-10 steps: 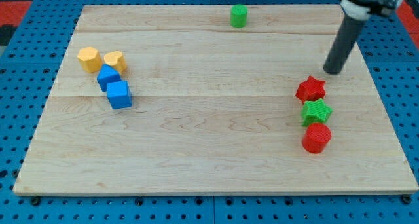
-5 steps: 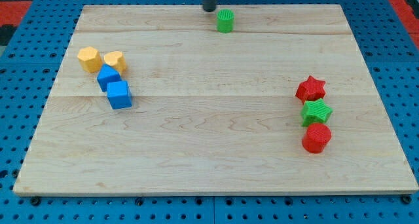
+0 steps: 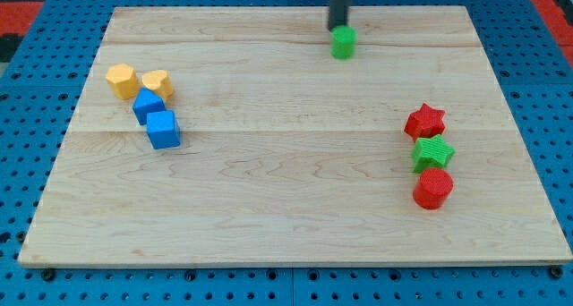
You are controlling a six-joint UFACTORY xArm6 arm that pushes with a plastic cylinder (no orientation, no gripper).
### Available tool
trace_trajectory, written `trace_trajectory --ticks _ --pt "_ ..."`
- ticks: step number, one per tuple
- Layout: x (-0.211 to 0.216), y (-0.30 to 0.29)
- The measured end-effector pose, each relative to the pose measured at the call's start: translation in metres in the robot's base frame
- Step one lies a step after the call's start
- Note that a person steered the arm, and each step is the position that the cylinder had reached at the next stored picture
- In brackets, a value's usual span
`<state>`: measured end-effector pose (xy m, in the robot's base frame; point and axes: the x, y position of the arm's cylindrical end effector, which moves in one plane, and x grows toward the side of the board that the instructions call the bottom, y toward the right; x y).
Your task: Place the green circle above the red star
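The green circle point(image 3: 342, 43) sits near the view's top, right of the middle of the wooden board point(image 3: 286, 208). My tip point(image 3: 337, 27) touches its top edge, just above it. The red star point(image 3: 425, 122) lies at the view's right, well below and to the right of the green circle. The rod runs straight up out of the view.
A green star point(image 3: 431, 152) and a red circle point(image 3: 433, 189) stand in a column just below the red star. At the view's left lie a yellow hexagon point(image 3: 121, 80), a yellow heart point(image 3: 157, 83), a blue triangle and a blue cube.
My tip swung from beside the red star to the top of the board, then right. The green circle slid left, then right and a little down.
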<state>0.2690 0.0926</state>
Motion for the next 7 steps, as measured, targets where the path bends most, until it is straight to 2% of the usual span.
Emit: trace_trajectory --ticks 1,2,3,4,5,6,7 --pt "0.032 0.013" --pt "0.002 -0.015" --pt "0.026 -0.032" --pt "0.062 -0.008" --pt "0.071 0.03" --pt "0.046 0.047" --pt "0.087 0.066"
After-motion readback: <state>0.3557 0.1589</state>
